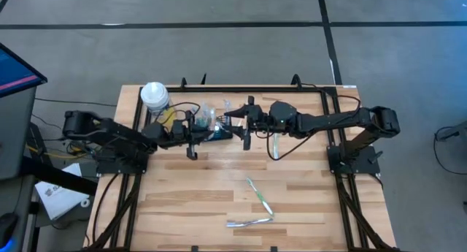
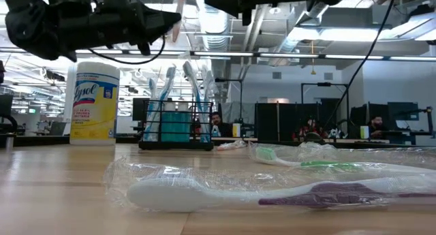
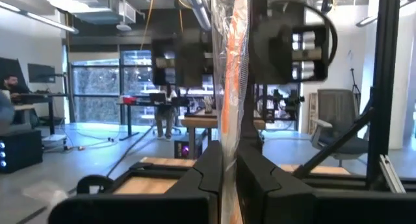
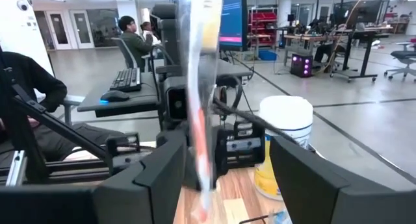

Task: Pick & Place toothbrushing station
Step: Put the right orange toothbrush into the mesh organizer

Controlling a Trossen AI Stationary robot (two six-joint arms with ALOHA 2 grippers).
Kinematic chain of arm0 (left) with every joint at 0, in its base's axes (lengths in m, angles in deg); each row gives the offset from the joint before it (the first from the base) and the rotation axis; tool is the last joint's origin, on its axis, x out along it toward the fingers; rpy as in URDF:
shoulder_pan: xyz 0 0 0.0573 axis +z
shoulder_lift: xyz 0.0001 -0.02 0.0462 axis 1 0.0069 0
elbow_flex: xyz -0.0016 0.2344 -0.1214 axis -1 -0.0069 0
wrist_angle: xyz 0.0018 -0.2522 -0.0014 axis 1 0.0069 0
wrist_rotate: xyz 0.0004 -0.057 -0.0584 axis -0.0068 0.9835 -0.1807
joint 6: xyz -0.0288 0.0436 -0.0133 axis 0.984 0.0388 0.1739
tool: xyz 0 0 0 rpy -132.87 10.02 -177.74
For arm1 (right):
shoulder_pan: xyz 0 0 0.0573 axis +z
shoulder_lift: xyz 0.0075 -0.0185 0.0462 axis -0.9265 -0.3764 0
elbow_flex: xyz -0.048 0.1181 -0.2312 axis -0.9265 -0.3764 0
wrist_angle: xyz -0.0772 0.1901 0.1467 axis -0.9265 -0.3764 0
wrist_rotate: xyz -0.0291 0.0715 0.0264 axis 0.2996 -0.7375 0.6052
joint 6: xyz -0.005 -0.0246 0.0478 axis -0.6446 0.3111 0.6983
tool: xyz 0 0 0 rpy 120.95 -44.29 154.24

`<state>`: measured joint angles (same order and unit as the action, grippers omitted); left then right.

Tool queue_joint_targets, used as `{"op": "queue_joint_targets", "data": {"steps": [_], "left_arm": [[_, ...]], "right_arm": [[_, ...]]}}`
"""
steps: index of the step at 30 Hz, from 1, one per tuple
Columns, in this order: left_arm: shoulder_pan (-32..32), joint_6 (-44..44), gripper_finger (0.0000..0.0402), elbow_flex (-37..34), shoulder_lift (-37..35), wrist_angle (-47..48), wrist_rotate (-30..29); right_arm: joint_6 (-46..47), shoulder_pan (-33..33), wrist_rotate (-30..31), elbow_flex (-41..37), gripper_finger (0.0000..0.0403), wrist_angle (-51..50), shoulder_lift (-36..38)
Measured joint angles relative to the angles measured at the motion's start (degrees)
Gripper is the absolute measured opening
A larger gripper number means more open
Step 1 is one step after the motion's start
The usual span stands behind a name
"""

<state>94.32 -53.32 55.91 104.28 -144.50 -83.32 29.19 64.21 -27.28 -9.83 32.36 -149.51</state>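
The toothbrushing station, a black wire-mesh caddy (image 2: 176, 129), stands at the far middle of the table (image 1: 213, 129) with several toothbrushes upright in it. My left gripper (image 3: 229, 165) is above it (image 2: 160, 20), shut on an orange toothbrush in a clear wrapper (image 3: 229, 68). My right gripper (image 4: 234, 178) faces it from the right (image 1: 235, 123). It is open, and the wrapped toothbrush (image 4: 198, 107) stands just short of its fingertips, not yet between them. My left gripper pinches the wrapped orange toothbrush (image 3: 227, 136) between its two fingers, on its lower part. The fingers come level from the table's left and lie across it. The toothbrush stands upright, mostly above the fingers (image 2: 178, 10), lifted clear over the caddy.
A yellow canister with a white lid (image 1: 155, 97) stands at the far left, beside the caddy. Two wrapped toothbrushes lie on the near middle of the table, one green (image 1: 259, 196) and one purple (image 1: 248, 221). Black frame rails (image 1: 332, 135) run along the table's sides.
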Motion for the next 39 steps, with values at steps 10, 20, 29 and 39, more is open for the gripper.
{"op": "queue_joint_targets", "data": {"steps": [10, 20, 29, 39], "left_arm": [[-0.4, -0.1, 0.0014, 6.5, 8.0, -0.2, 0.0], [-0.4, 0.0, 0.0015, 8.0, 11.3, -0.1, 0.1], [-0.7, 0.1, 0.0015, 8.0, 11.4, 0.1, 0.1], [-0.7, 0.1, 0.0055, 8.0, 11.4, 0.0, 0.1]], "right_arm": [[0.0, 0.3, 0.0, 0.0, 0.0214, -0.2, 0.0], [0.0, 0.2, 0.0, 0.0, 0.0207, -0.2, 0.0], [-1.1, 0.3, -0.1, 0.0, 0.009, -1.0, 1.4], [-2.4, 0.3, -3.1, 0.1, 0.0009, -2.0, 1.5]]}}
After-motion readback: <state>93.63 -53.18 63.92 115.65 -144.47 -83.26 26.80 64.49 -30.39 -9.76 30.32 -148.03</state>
